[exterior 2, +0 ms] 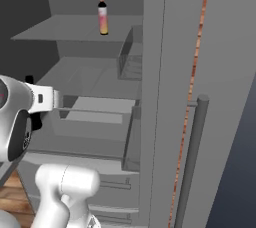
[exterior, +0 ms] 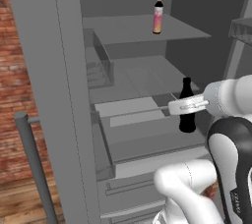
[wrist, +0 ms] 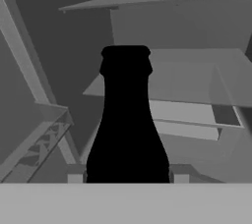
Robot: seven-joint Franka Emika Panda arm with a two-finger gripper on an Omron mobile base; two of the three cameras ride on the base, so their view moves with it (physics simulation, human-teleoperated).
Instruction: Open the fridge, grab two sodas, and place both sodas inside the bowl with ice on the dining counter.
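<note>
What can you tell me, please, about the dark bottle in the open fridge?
The dark bottle is plain black all over, with a narrow neck, a slight lip at the mouth and a wider body. It stands upright, low in the fridge, with a finger of the gripper on each side of its body. No label shows.

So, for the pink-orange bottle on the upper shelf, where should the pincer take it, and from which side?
Probably grip the pink-orange bottle around its straight body, below the narrow black neck, coming in level from the open front of the fridge. It stands upright near the upper shelf front edge, nothing beside it.
</note>
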